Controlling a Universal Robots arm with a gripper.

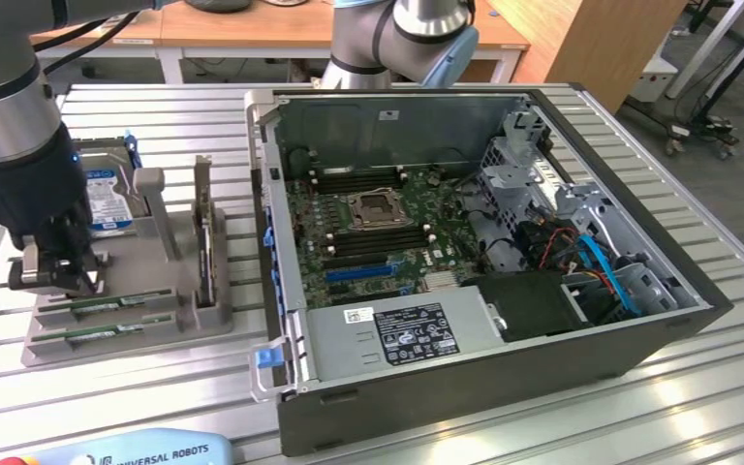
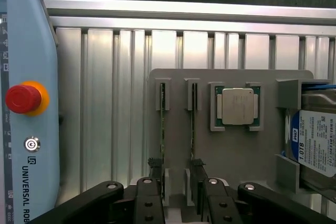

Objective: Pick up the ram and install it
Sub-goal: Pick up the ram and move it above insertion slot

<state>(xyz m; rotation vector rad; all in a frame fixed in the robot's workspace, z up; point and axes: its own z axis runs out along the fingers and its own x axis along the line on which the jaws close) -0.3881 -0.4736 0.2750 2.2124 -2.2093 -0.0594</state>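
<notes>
Ribbed aluminium table (image 1: 682,407) carries an open computer case (image 1: 476,397) on the exterior view's right side. The case lies with its side panel off, so the green motherboard (image 1: 359,242) shows inside.

On the exterior view's left stands a grey holder tray (image 2: 231,156), just beside the case. Two memory sticks are set on their edge in narrow slots of this tray, parallel and near to each other: the first ram stick (image 2: 163,129) on the side of the teach pendant (image 2: 31,51), and the second ram stick (image 2: 192,129) next to it. Both are in the tray, not in the motherboard. Beyond the second stick, a square silver processor chip (image 2: 239,106) rests in its own pocket, and a hard drive (image 2: 317,145) with a blue-white label stands at the far end of the tray.

The gripper (image 2: 176,169) is low over the tray, at one end of the two sticks. Its black fingers (image 2: 154,167) are spread apart and grip nothing. If a finger touches a stick, one cannot tell. The pendant lies on the table beside the tray, its red stop button (image 2: 22,98) facing up.
</notes>
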